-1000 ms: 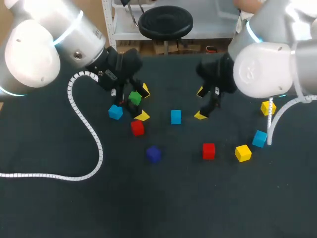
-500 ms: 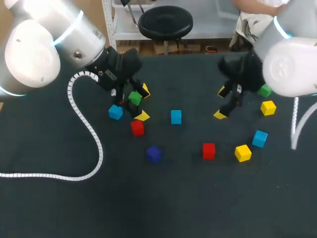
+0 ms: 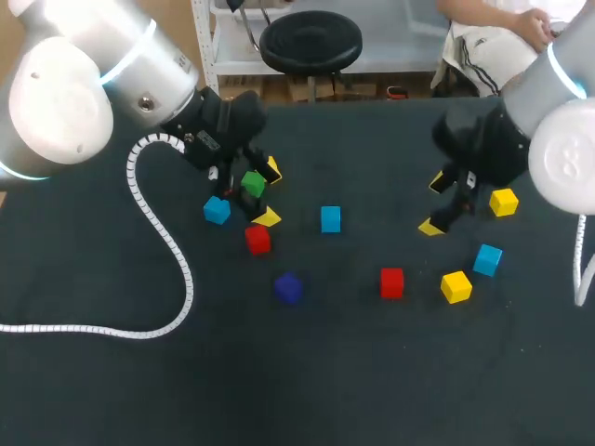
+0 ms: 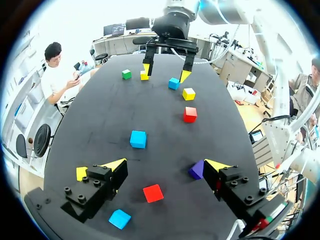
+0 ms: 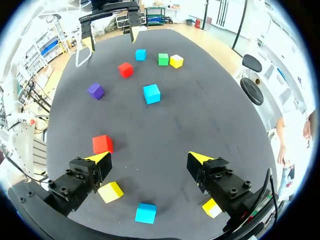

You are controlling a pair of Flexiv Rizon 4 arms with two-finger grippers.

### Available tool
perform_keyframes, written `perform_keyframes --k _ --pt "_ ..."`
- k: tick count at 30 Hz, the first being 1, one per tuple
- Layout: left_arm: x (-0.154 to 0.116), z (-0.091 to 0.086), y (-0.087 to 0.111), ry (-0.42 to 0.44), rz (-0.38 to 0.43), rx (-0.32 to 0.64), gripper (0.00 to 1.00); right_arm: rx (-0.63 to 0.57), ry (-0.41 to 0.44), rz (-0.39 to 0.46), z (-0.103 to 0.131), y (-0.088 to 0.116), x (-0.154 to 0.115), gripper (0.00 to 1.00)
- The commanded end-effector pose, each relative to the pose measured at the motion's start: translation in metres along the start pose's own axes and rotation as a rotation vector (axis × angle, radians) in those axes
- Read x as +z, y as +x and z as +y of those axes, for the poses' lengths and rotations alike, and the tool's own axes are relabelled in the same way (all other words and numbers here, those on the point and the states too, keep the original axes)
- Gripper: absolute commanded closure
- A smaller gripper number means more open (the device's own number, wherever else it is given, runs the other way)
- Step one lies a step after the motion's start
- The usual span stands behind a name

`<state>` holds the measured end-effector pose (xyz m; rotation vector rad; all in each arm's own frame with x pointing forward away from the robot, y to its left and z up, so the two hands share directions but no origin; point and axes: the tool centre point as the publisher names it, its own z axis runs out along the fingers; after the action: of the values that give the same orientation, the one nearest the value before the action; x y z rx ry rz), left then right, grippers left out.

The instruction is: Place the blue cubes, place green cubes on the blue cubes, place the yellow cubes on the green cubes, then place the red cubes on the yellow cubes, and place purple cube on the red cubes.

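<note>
Blue plastic cubes lay loose and unstacked on the black table (image 3: pixel 372 372), so I judged the first step, setting out the blue base, was in hand. One near blue cube (image 5: pixel 145 212) sat just under the right gripper (image 5: pixel 149 158) and a second blue cube (image 4: pixel 138 139) ahead of the left gripper (image 4: pixel 166 164), both grippers spread wide and empty. Next move likely called for the right gripper to drop over the near blue cube, clear of the yellow cube (image 5: pixel 110 191) and red cube (image 5: pixel 102 144) beside its finger, then close; no containers showed.
</note>
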<state>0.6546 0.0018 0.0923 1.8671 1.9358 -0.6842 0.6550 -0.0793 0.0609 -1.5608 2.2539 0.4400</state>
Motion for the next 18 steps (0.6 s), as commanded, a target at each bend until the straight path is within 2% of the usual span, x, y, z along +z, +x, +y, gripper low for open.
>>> perform_keyframes --k 1,15,18 --pt "0.0 0.001 0.0 0.003 -0.001 0.002 0.0 0.001 0.012 0.0 0.003 0.001 -0.001 0.0" --pt "0.0 0.001 0.0 0.003 -0.001 0.002 0.0 -0.003 0.027 0.012 0.005 0.001 0.0 0.0" --pt "0.0 0.001 0.0 0.003 -0.001 0.002 0.0 0.035 0.062 0.051 0.001 0.019 -0.005 0.0"
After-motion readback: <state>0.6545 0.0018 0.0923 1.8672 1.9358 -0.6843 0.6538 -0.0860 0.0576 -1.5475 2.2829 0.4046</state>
